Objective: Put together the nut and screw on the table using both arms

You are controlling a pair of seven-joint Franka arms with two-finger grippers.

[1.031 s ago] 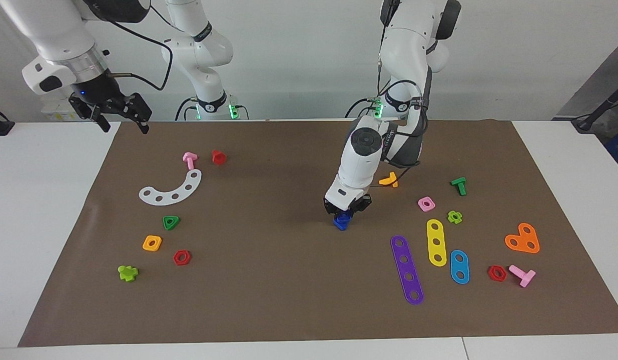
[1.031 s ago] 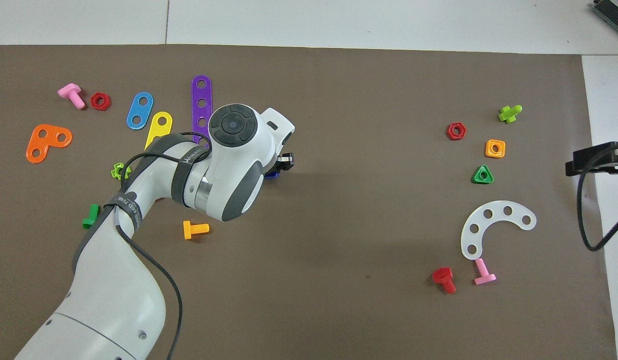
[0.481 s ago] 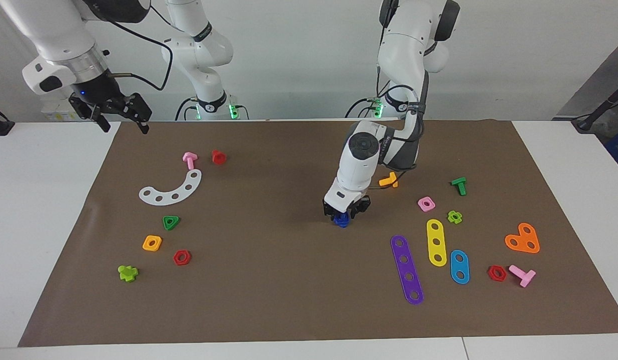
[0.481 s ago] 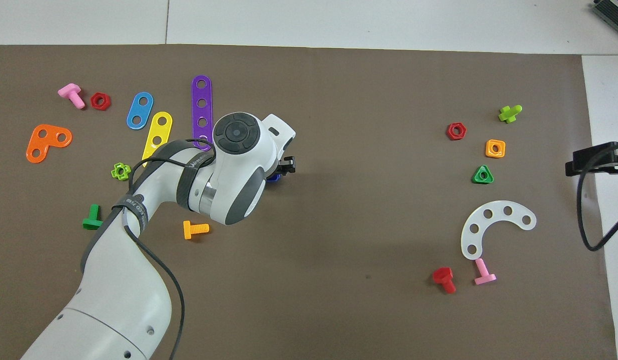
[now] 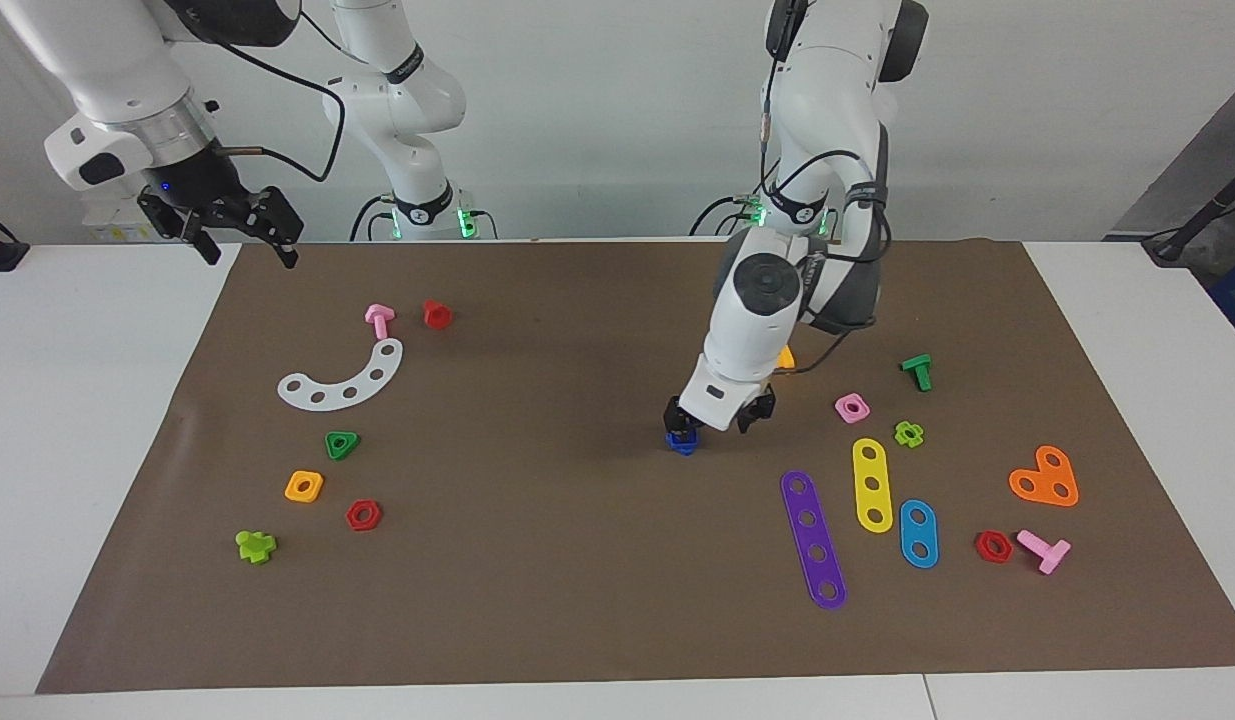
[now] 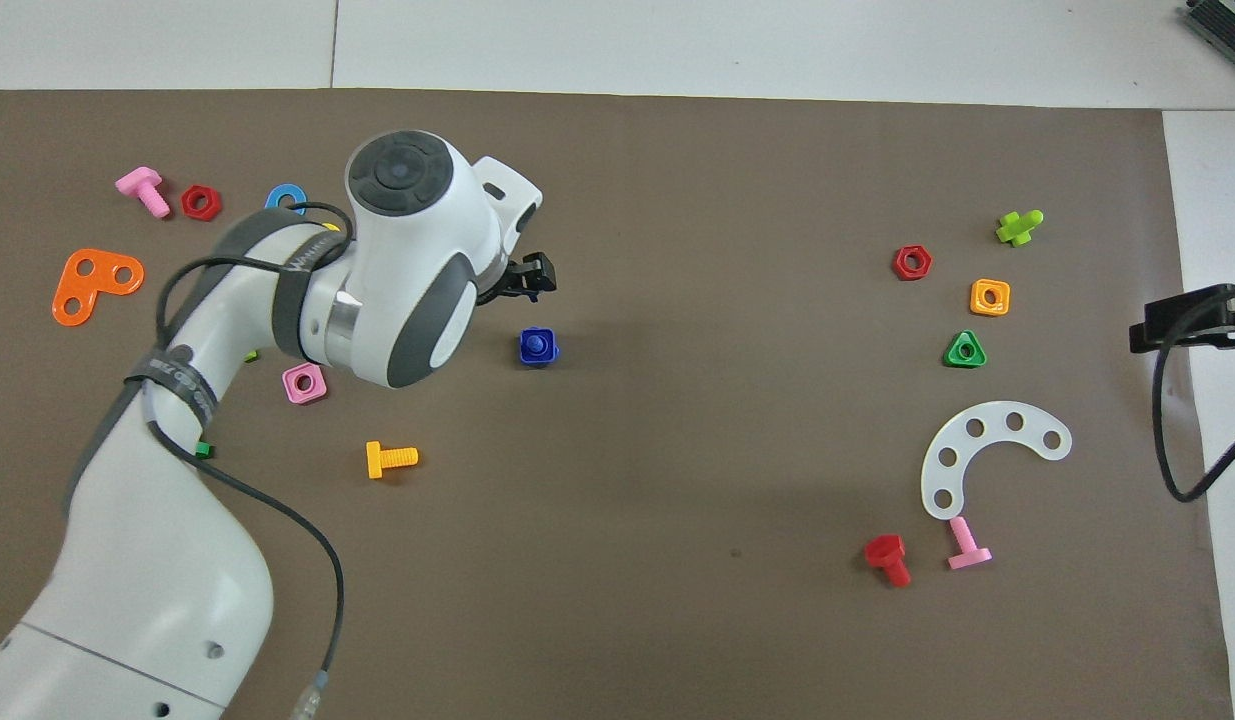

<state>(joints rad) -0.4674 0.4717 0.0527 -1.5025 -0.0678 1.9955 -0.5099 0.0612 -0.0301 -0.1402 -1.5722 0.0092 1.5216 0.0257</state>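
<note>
The dark-blue square nut (image 6: 538, 346) lies flat on the brown mat (image 5: 537, 560) near the table's middle. The dark-blue screw's stem (image 6: 540, 343) stands up through its hole, and the head is hidden underneath. In the facing view the joined blue pair (image 5: 682, 442) lies just below one left fingertip. My left gripper (image 5: 719, 418) is open and empty, raised a little over the mat beside the pair; it also shows in the overhead view (image 6: 522, 282). My right gripper (image 5: 242, 238) is open and empty and waits in the air over the mat's side edge at the right arm's end.
A pink square nut (image 6: 304, 383) and an orange bolt (image 6: 390, 458) lie by the left arm. Purple (image 5: 813, 538), yellow (image 5: 872, 484) and blue (image 5: 918, 533) strips lie toward the left arm's end. A white arc (image 5: 343, 377), red, green and orange nuts lie toward the right arm's end.
My left gripper has opened, let go of the blue pair, risen and shifted toward the left arm's end. The pair now sits alone on the mat. The right arm has not moved.
</note>
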